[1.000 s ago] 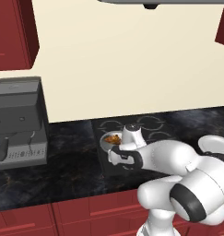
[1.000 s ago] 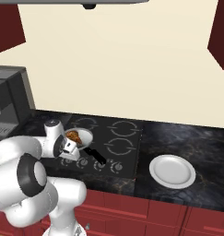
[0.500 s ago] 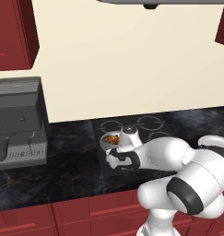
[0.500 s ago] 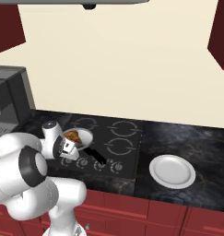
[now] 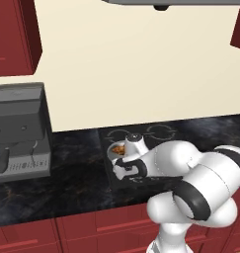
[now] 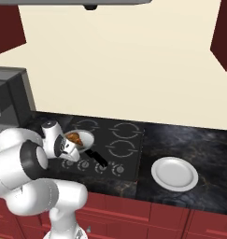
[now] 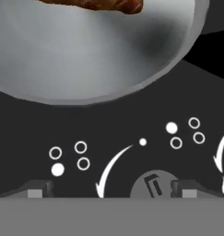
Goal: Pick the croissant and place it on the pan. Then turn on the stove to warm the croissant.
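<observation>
Tool (image 7: pixel 111 190) low over stove (image 7: pixel 132 152) front edge, fingertips spread, grasping nothing, straddling knob (image 7: pixel 152 184): placed to clench and twist it. Beyond, pan (image 7: pixel 85 64) on front-left burner, above knob markings. Croissant (image 7: pixel 109 4) inside pan, far side; placing apparently done, heating step pending. Farther right on desk (image 6: pixel 203 144), plate (image 6: pixel 174 173) well apart, unused.

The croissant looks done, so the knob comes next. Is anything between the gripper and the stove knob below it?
Nothing visible is. In the hand view the gripper is open, and a round grey knob lies between its fingertips. The pan with the croissant sits farther on.
</observation>
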{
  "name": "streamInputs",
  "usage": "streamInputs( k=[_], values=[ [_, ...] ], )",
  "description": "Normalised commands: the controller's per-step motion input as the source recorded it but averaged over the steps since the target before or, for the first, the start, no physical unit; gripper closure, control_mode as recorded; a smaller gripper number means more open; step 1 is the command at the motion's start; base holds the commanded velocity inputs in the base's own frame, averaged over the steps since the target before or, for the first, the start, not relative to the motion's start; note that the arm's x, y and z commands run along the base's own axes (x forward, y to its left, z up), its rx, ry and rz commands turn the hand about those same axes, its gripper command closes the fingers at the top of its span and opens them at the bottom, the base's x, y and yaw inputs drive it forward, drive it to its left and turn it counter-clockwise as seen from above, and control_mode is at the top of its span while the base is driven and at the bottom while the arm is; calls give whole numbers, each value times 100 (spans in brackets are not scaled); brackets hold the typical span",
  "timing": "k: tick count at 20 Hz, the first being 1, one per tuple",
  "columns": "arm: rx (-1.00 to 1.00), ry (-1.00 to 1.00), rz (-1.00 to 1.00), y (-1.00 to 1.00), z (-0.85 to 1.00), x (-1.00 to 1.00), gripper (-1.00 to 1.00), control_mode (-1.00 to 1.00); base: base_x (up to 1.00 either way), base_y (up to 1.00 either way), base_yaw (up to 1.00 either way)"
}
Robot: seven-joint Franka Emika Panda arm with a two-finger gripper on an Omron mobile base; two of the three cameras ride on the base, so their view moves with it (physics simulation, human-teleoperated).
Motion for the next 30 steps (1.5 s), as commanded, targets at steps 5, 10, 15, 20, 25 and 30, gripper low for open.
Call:
streamInputs(
  k=[5, 10, 15, 20, 25, 30],
  values=[
    [0, 0, 0, -32, -71, -3, -100, -100, 0, 0, 0],
    [0, 0, 0, -37, -87, -21, -100, -100, 0, 0, 0],
    [0, 0, 0, -55, -99, -56, -100, -100, 0, 0, 0],
    [3, 0, 2, -46, -100, -71, -100, -100, 0, 0, 0],
    [12, 0, 13, -27, -100, -57, -100, -100, 0, 0, 0],
    [6, 1, 12, -5, -100, -64, 100, -100, 0, 0, 0]
  ],
)
